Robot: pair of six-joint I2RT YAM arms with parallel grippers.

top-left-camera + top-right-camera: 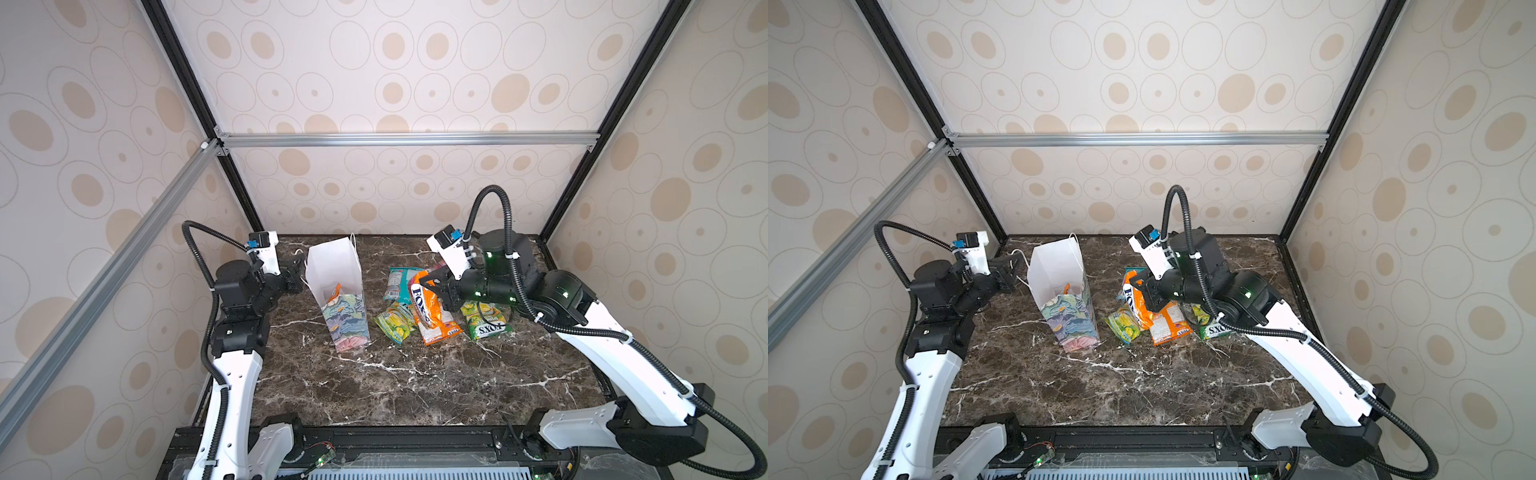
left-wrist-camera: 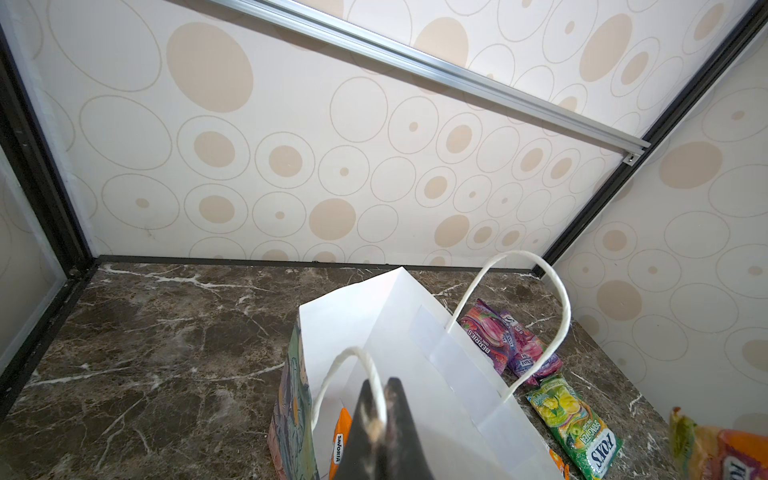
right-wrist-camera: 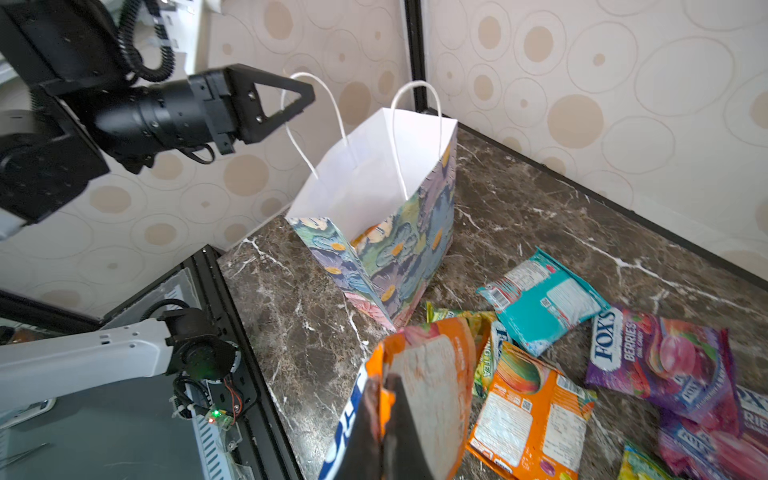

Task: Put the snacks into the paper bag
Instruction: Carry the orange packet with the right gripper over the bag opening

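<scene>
The right gripper (image 3: 382,399) is clamped on the upper edge of an orange packet (image 1: 419,300). The packet hangs crumpled over the loose pile, and whether its lower end touches anything beneath cannot be told. Under and around it lie a second orange packet (image 1: 441,329), a green-yellow packet (image 1: 395,323) on the bag's side, a green packet (image 1: 487,323) below the right wrist, a teal packet (image 1: 398,283) behind, and a purple berries packet (image 3: 660,357) toward the back wall. A narrow strip of bare marble separates the pile from the paper bag (image 1: 332,266).

The bag stands upright with its mouth open, its far rim near the back wall but apart from it. One small orange packet (image 1: 335,293) shows low inside. The left gripper (image 2: 380,384) is pinched closed on the nearer white cord handle (image 2: 353,357), at the bag's left rim, away from the pile. The bag's right rim faces the held packet with nothing between them. From the bag and pile to the front rail, the table (image 1: 415,386) is a broad run of bare marble
</scene>
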